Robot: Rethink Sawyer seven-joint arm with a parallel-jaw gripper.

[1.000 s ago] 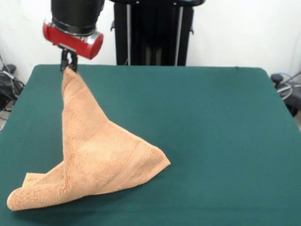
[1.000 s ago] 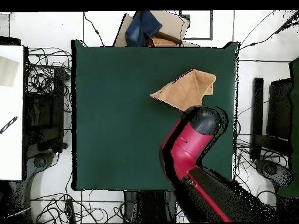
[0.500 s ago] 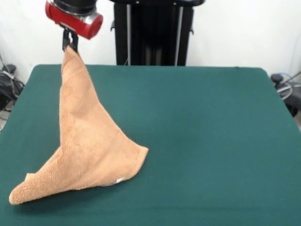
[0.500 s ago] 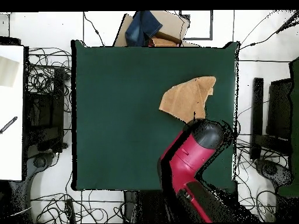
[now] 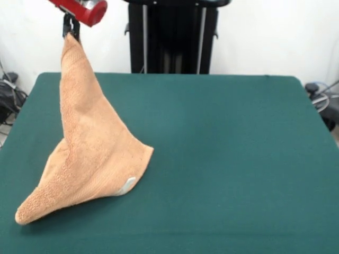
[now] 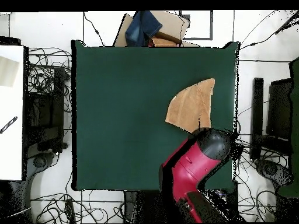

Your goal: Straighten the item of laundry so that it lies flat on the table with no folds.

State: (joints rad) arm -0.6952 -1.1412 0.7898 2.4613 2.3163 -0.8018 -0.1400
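Gripper [image 5: 70, 29] high above the table [image 5: 228, 159], pinched tight on one corner of the peach-orange towel [image 5: 90, 153]. Cloth hanging straight down from that pinch as a narrow strip, then widening below into a tent-like cone. Lower part resting on the green felt well beneath the gripper, one rounded fold trailing away toward the table's near edge, another corner jutting out to the side with a pale tag or hem patch showing on it. From overhead, red and black arm [image 6: 195, 166] covering the gripper itself, towel [image 6: 190, 108] spreading out from under the arm's black end as a rough triangle, close to one side edge of the table [image 6: 122, 116]. Still bunched and folded, not flat.
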